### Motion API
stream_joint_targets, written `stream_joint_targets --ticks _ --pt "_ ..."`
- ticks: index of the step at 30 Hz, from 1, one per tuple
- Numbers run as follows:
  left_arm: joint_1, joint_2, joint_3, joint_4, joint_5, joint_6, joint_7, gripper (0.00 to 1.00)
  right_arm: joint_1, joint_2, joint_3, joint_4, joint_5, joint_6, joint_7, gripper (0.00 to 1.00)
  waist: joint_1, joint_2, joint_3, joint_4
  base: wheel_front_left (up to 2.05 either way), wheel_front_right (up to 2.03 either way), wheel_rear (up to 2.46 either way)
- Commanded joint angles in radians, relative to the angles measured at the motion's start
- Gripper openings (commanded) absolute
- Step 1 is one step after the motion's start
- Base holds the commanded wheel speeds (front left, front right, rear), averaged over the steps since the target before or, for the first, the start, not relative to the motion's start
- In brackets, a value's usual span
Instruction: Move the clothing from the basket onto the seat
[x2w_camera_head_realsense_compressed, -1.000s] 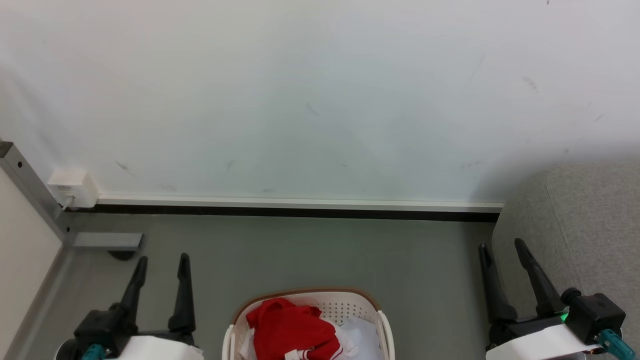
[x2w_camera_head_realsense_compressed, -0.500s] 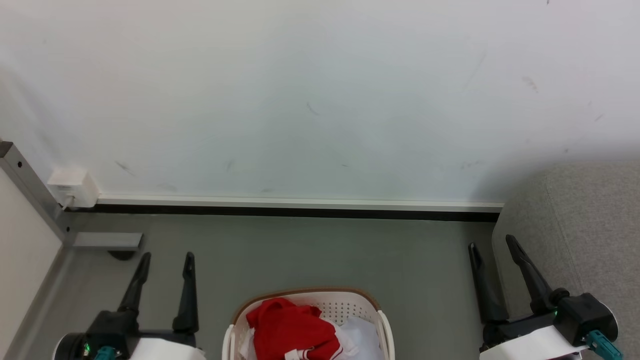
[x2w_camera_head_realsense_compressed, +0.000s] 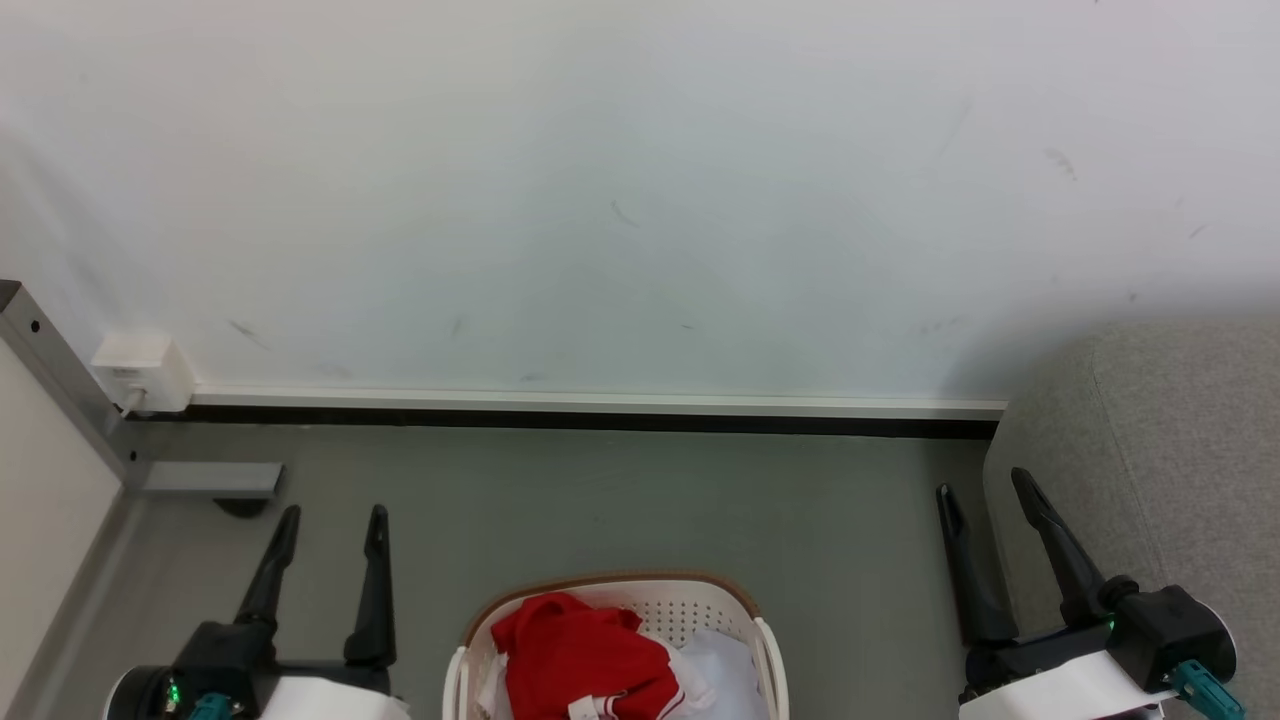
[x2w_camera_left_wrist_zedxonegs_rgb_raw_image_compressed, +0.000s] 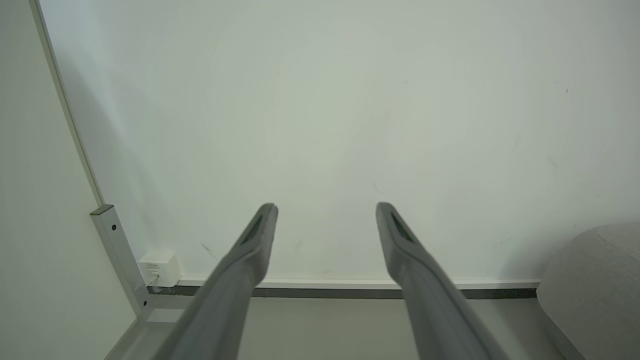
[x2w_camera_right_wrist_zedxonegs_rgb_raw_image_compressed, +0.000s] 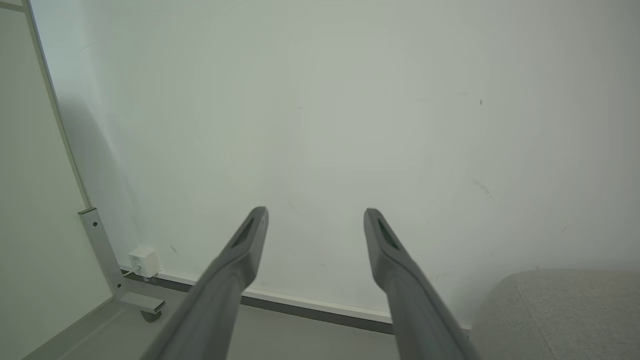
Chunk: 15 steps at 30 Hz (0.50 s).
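Two tools, both spread wide and empty. Left tool (x2w_camera_head_realsense_compressed: 334, 512) hangs low to one side of the white perforated plastic basket (x2w_camera_head_realsense_compressed: 620, 582) with tan-brown rim. Right tool (x2w_camera_head_realsense_compressed: 981, 482) hangs to the other side, its fingers overlapping the edge of the large light grey woven upholstered seat (x2w_camera_head_realsense_compressed: 1180, 440) in the head view; contact there I cannot tell. Soft bright red fabric clothing (x2w_camera_head_realsense_compressed: 580, 650), white striped trim showing, lies heaped in the basket on the grey floor (x2w_camera_head_realsense_compressed: 640, 490), something pale beside it. Step in hand, by my reading: the opening reach, nothing lifted yet. Next move calls for tipping one tool down and inward over the rim, pinching a thick fold of red, then lifting clear of the basket wall before swinging right.
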Motion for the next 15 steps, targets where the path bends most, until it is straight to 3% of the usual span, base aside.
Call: stream_joint_targets --ticks 1,15 --pt "0.006 0.001 0.006 0.002 -0.003 -0.003 -0.001 1.00 -0.006 -0.004 -0.003 -0.003 -0.006 -0.002 0.000 1.00 -0.0001 0.0000 0.000 -0.001 0.00 0.00 0.00" --pt "0.004 -0.001 0.012 -0.001 -0.004 -0.007 -0.001 1.00 -0.010 -0.005 -0.004 0.004 -0.004 -0.002 0.000 1.00 -0.0001 0.0000 0.014 -0.009 0.00 0.00 0.00"
